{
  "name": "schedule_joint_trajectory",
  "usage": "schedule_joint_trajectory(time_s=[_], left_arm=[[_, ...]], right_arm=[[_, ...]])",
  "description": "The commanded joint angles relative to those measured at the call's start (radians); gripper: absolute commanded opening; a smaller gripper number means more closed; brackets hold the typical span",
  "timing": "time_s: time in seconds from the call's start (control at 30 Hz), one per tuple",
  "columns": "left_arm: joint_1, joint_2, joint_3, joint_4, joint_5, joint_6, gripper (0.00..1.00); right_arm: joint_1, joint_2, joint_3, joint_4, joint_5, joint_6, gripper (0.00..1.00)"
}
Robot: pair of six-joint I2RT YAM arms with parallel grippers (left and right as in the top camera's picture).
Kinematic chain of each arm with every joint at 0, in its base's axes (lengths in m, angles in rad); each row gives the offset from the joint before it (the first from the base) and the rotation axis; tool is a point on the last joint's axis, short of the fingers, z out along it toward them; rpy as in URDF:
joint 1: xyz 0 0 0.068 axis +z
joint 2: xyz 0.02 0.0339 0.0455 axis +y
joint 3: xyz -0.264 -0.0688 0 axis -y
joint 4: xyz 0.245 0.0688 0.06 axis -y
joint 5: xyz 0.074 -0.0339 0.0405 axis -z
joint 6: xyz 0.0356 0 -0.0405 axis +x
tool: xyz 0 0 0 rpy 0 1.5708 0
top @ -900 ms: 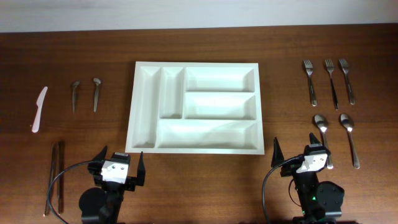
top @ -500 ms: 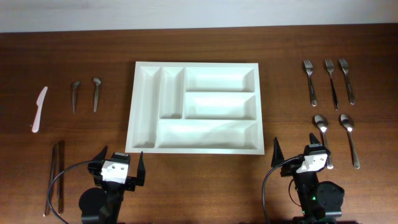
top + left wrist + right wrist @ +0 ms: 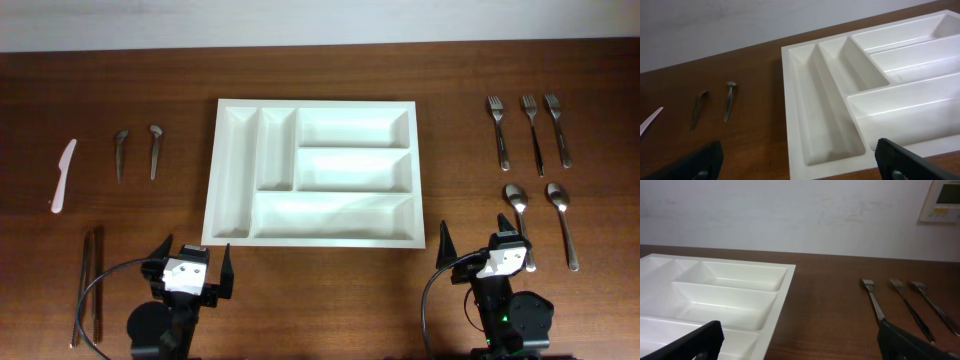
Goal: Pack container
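Note:
The container [image 3: 315,103], a large white tray with empty compartments, lies in the middle of the table. My left gripper [image 3: 196,252] stands open just in front of its near left corner, holding nothing. In the left wrist view the container [image 3: 786,100] fills the right side, and the left gripper [image 3: 797,166] spans its narrow left compartment. My right gripper [image 3: 474,234] is open and empty beside the near right corner. The right wrist view shows the container [image 3: 782,297] on the left, with the right gripper [image 3: 797,347] over bare wood.
Three forks [image 3: 533,130] and two spoons [image 3: 520,212] lie right of the tray. Left of it are a white plastic knife [image 3: 63,175], two small spoons [image 3: 155,148] and two long dark utensils [image 3: 90,285]. A wall panel [image 3: 945,200] hangs behind.

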Motion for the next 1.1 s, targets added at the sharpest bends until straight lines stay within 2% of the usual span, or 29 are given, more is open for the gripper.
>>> schedule_joint_trajectory(time_s=[0.0, 0.93, 1.07], left_arm=[[0.005, -0.008, -0.006, 0.005, -0.008, 0.013, 0.99], [0.005, -0.008, -0.006, 0.005, -0.008, 0.013, 0.99], [0.005, -0.008, -0.006, 0.005, -0.008, 0.013, 0.99]], right_arm=[[0.006, -0.01, -0.005, -0.008, 0.009, 0.006, 0.99], [0.007, -0.01, -0.005, -0.007, 0.003, 0.008, 0.99], [0.008, -0.01, -0.005, -0.005, -0.018, 0.1, 0.99]])
